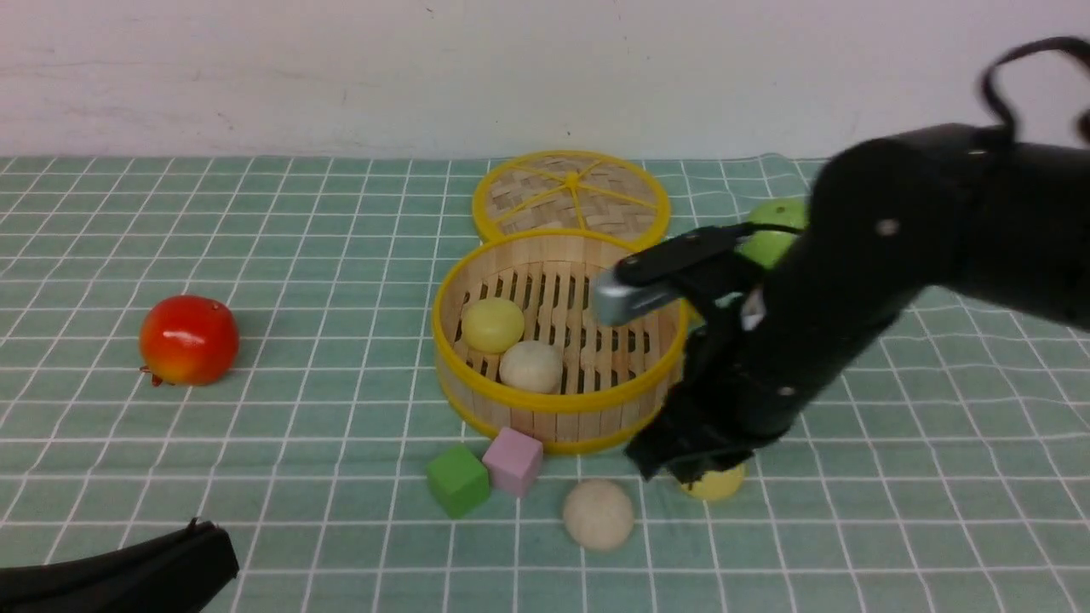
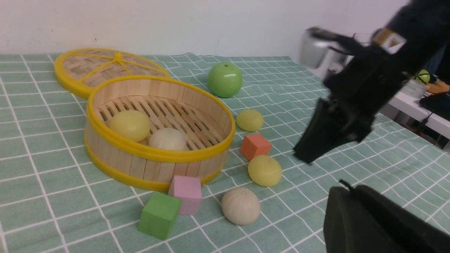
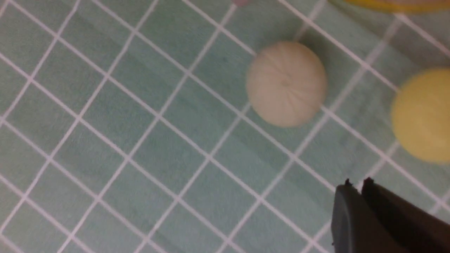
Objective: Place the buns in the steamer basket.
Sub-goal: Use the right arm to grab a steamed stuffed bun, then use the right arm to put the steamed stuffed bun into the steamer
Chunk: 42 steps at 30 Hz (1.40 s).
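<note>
The steamer basket (image 1: 558,405) stands mid-table and holds one pale yellow bun (image 1: 492,324) and one beige bun (image 1: 530,366). In front of it, a beige bun (image 1: 598,512) and a yellow bun (image 1: 714,483) lie on the cloth. The left wrist view shows a third yellow bun (image 2: 249,119) beside the basket (image 2: 158,156). My right gripper (image 1: 654,464) is shut and empty, hovering just beside the front yellow bun (image 3: 422,114); its tips (image 3: 357,184) show nothing between them. My left gripper (image 1: 213,541) is shut and empty at the near left edge.
The woven lid (image 1: 570,197) lies behind the basket. A red apple (image 1: 188,339) sits at the left and a green apple (image 2: 225,79) behind right. A pink (image 1: 513,461) cube touches the basket's front, a green cube beside it; an orange cube (image 2: 255,146) lies between the yellow buns.
</note>
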Tool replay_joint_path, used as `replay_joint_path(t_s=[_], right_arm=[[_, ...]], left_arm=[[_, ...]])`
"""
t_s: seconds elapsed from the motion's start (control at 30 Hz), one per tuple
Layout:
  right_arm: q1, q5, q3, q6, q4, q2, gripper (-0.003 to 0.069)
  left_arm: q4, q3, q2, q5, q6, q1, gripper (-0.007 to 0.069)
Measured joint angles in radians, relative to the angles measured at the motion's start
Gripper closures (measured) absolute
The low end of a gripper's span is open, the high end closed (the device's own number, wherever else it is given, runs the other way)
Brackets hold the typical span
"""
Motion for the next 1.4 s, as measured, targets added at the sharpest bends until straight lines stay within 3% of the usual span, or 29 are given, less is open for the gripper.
replay_joint_path(t_s=[0.37,0.83,0.97,1.13,1.2,1.4], right_arm=[[0.028,-0.058,-0.120,0.023,0.001,0.196,0.0366],[0.019,-0.133,-0.123,0.023,0.016,0.282,0.0353],[0.019,-0.133,-0.123,0.023,0.016,0.283,0.0368],[0.019,-0.118,-0.123,-0.008,0.022,0.283,0.0528],[0.019,-0.103,-0.123,-0.036,0.031,0.283,0.0625],[0.019,-0.048,-0.133,-0.065,0.043,0.233,0.0645]], left_arm=[[0.000,0.000,0.000,0.000,0.000,0.000,0.0618],[0.000,0.000,0.000,0.000,0.000,0.000,0.0610],[0.000,0.000,0.000,0.000,0.000,0.000,0.0608],[0.000,0.000,0.000,0.000,0.000,0.000,0.0606],[0.000,0.000,0.000,0.000,0.000,0.000,0.0604],[0.000,0.000,0.000,0.000,0.000,0.000,0.0601]])
